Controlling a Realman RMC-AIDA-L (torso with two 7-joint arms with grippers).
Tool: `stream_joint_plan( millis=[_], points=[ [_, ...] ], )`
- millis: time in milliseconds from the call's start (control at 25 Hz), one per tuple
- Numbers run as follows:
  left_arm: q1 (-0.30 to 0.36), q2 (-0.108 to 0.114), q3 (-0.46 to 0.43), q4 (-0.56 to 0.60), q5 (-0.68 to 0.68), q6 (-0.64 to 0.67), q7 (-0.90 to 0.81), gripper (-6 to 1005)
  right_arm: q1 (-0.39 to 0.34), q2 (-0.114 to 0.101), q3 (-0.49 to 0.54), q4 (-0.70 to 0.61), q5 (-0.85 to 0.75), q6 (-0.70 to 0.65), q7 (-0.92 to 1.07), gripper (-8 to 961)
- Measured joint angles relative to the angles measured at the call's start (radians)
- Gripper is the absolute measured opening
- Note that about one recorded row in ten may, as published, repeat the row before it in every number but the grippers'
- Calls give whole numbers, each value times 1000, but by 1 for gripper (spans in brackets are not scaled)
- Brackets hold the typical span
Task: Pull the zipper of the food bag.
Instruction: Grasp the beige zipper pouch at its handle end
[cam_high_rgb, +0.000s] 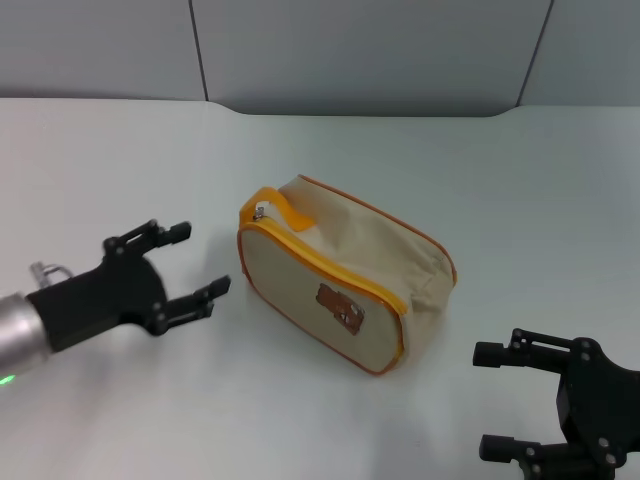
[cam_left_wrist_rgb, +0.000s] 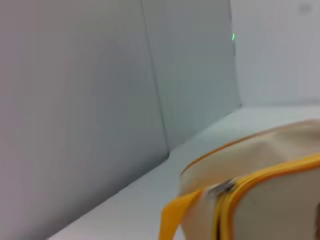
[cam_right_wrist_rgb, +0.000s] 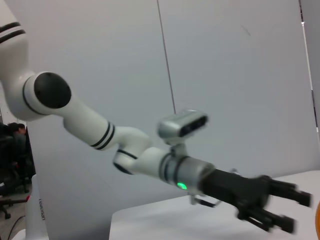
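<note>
The beige food bag (cam_high_rgb: 340, 270) lies on the white table (cam_high_rgb: 100, 160), bear picture (cam_high_rgb: 341, 306) facing me. Its orange-yellow zipper (cam_high_rgb: 330, 265) runs along the top front edge, with the silver pull tab (cam_high_rgb: 260, 211) at the bag's left end under the loop handle (cam_high_rgb: 283, 208). My left gripper (cam_high_rgb: 198, 262) is open and empty, a short way left of the bag. My right gripper (cam_high_rgb: 488, 400) is open and empty, at the front right, apart from the bag. The left wrist view shows the bag (cam_left_wrist_rgb: 265, 165), zipper (cam_left_wrist_rgb: 270, 175) and pull tab (cam_left_wrist_rgb: 221, 188) close up.
A grey panelled wall (cam_high_rgb: 350, 50) stands behind the table. The right wrist view shows my left arm (cam_right_wrist_rgb: 125, 145) and left gripper (cam_right_wrist_rgb: 292, 212) over the table.
</note>
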Motion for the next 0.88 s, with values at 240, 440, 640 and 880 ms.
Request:
stream_joint_plan(
  millis=[240,440,640,880],
  points=[
    [-108,-6,37,-102,-3,-177,63,782,0,0,0,0,0,2,0,831],
    [-143,-6,33,-161,-8,-179,133,774,0,1,0,0,0,8,0,831],
    [-148,-6,36,-184,-9,-148,186,766,0,1,0,1,0,15,0,831],
    [-142,-6,28,-208,-15,-75,245,720,0,5,-5,2,0,34,1,831]
  ],
)
